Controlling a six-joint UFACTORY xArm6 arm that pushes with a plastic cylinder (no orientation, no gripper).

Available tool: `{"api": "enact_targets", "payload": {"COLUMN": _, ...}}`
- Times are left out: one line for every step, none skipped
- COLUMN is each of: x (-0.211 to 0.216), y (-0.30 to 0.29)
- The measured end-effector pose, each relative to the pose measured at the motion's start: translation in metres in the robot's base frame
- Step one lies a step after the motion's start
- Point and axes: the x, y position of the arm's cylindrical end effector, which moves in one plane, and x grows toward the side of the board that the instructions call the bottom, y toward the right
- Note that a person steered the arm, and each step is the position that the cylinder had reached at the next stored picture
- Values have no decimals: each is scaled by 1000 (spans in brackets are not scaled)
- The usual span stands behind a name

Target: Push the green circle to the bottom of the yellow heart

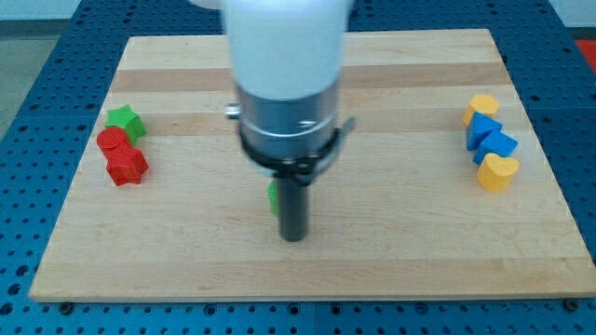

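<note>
Green star [124, 120], red circle [113, 140] and red block [127, 167] clustered well off to the view's left of the rod; yellow block [481, 106] and two blue blocks [482, 128] [498, 145] far to its right; wooden board [391, 242] beneath

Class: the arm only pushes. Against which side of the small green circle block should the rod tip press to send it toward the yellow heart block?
Press its left side: the green circle block peeks out left of my tip, and the yellow heart block lies far right.
</note>
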Motion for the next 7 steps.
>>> {"api": "enact_targets", "payload": {"x": -2, "y": -90}}
{"api": "enact_targets", "payload": {"x": -24, "y": -100}}
{"api": "enact_targets", "payload": {"x": -40, "y": -41}}
{"api": "enact_targets", "payload": {"x": -40, "y": 52}}
{"api": "enact_targets", "payload": {"x": -40, "y": 87}}
{"api": "enact_targets", "payload": {"x": -48, "y": 50}}
{"api": "enact_targets", "payload": {"x": -57, "y": 62}}
